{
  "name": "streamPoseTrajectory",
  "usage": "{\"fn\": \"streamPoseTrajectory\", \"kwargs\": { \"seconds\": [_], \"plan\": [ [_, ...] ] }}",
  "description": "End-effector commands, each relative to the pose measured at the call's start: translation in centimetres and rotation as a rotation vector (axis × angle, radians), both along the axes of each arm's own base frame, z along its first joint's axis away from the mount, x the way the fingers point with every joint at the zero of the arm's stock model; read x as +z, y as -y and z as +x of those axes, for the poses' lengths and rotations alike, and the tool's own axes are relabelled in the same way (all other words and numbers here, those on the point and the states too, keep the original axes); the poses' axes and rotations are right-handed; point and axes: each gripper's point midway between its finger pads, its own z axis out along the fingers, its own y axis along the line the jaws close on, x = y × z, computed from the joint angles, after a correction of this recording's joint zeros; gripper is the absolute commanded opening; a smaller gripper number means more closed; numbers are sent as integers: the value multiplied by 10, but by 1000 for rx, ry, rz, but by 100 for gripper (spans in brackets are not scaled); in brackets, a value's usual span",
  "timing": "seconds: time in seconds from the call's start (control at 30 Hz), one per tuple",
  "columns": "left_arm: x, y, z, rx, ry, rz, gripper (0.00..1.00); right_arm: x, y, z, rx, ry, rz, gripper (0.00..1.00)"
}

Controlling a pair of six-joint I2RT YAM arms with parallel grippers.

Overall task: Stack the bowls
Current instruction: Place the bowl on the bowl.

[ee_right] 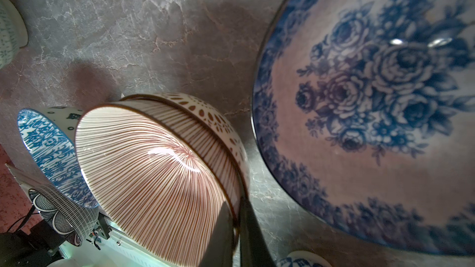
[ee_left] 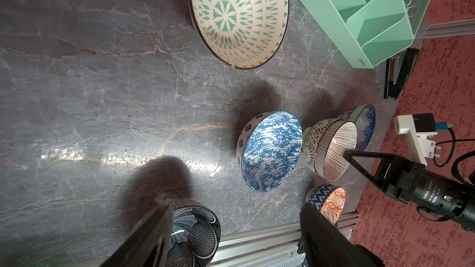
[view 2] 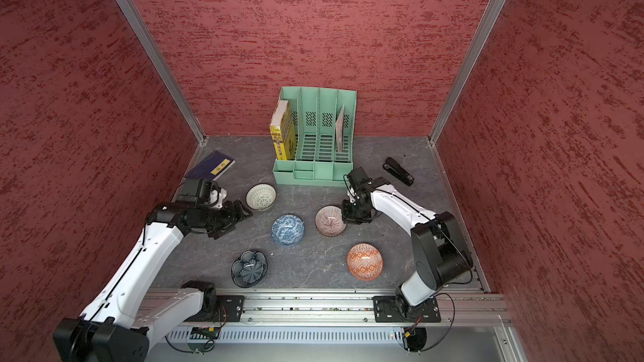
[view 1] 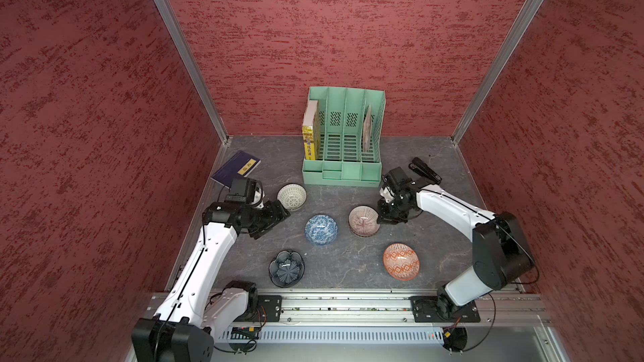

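My right gripper (view 1: 380, 219) (ee_right: 239, 222) is shut on the rim of the pink-striped bowl (view 1: 362, 219) (ee_right: 154, 170), which nests tilted in a white bowl with brown lattice (ee_left: 312, 139). Beside them stands a blue rose bowl (ee_right: 372, 98), hidden under the right arm in both top views. My left gripper (view 1: 273, 222) (ee_left: 236, 232) is open and empty, between the white lattice bowl (view 1: 292, 196) and the dark flower bowl (view 1: 286, 268). A blue-white bowl (view 1: 321, 229) sits mid-table, and an orange-white diamond bowl (view 1: 401, 261) at the front right.
A mint file organizer (view 1: 343, 141) holding a yellow book (view 1: 310, 134) stands at the back. A blue booklet (view 1: 237, 167) lies back left, a black stapler (view 1: 425, 170) back right. A metal rail (view 1: 348, 304) runs along the front; red walls (view 1: 104, 99) close in three sides.
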Motion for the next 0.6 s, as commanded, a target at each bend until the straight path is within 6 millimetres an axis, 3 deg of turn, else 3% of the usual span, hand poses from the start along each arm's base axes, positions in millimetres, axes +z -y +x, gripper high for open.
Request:
{"fn": "streamPoseTrajectory", "kwargs": {
  "seconds": [0.0, 0.57],
  "plan": [
    [-2, 0, 2, -11, 12, -3, 81, 0, 3, 2, 1, 7, -4, 10],
    [-3, 1, 2, -14, 13, -6, 81, -1, 0, -4, 4, -19, 9, 20]
  ]
}}
